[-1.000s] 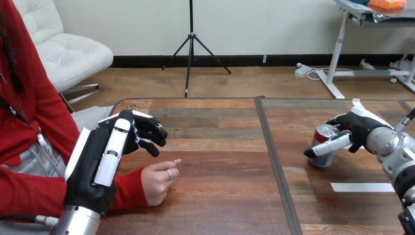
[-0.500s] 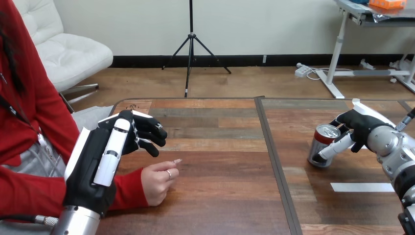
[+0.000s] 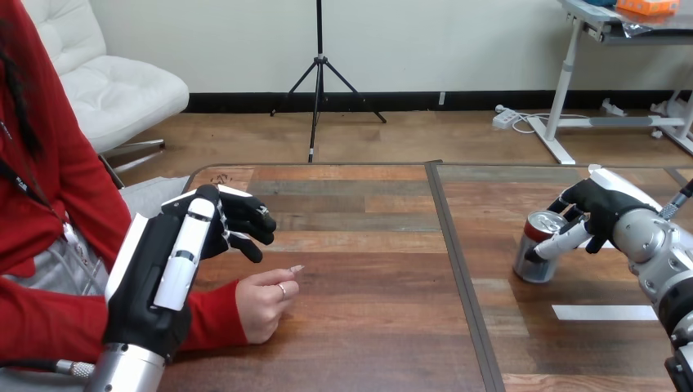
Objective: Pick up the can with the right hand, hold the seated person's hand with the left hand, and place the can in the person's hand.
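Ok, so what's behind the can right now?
The right hand is there, fingers curled behind the can near its rim, thumb across its front. How far the fingers wrap the far side is hidden by the can itself.

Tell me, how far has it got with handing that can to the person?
Nothing is finished yet. In hand: the right hand has thumb and fingers round the can, which stands upright on the table. Left to do: lift it, take the person's hand, which the left hand hovers beside with curled fingers, and place the can there.
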`<state>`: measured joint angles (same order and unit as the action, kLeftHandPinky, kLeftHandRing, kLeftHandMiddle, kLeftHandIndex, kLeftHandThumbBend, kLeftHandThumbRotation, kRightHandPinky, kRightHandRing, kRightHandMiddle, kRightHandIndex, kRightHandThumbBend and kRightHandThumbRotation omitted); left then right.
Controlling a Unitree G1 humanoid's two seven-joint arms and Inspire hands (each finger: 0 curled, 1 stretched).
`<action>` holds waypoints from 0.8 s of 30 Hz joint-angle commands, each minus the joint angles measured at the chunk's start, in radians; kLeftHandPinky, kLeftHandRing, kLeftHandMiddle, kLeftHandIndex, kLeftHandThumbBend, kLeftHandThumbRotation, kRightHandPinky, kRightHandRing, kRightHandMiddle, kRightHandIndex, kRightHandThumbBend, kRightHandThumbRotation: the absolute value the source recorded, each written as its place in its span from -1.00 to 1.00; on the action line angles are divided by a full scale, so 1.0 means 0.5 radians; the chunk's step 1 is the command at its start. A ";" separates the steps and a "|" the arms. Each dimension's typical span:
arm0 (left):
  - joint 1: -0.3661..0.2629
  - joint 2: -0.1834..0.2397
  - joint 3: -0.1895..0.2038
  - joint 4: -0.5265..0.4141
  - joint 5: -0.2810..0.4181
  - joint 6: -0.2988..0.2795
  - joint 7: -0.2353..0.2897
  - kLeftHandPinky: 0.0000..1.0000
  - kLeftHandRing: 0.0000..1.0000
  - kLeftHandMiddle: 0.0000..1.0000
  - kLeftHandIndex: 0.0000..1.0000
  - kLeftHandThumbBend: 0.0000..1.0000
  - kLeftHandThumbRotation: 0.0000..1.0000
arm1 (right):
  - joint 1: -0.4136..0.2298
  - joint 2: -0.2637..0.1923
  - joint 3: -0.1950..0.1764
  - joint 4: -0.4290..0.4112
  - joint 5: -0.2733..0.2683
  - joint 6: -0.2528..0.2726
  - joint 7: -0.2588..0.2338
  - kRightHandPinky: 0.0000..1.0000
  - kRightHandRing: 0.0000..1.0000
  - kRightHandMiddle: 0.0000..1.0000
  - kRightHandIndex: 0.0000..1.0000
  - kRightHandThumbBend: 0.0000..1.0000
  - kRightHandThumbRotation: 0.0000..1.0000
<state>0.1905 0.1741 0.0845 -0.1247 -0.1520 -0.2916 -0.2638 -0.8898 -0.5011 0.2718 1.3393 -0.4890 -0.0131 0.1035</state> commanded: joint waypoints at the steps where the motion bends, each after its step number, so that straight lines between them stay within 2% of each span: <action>1: -0.086 0.011 0.026 -0.090 -0.024 0.007 0.014 -0.21 0.04 0.03 -0.05 -0.91 1.00 | -0.056 -0.028 -0.011 -0.043 0.008 -0.046 -0.071 0.02 0.15 0.23 0.15 0.40 -1.00; 13: -0.091 0.011 0.035 -0.085 -0.011 -0.008 0.008 -0.23 0.03 0.03 -0.05 -0.99 1.00 | -0.049 -0.027 -0.048 -0.045 0.053 -0.082 -0.100 -0.12 -0.05 0.04 0.03 0.42 -1.00; 24: -0.096 0.008 0.037 -0.074 -0.009 -0.019 0.010 -0.24 0.03 0.03 -0.06 -1.00 1.00 | -0.051 -0.025 -0.039 -0.044 0.052 -0.086 -0.118 -0.18 -0.14 -0.06 0.01 0.44 -1.00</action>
<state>0.1904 0.1741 0.0955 -0.1253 -0.1516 -0.2841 -0.2628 -0.8814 -0.5012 0.2637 1.3394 -0.4707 -0.0342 0.0801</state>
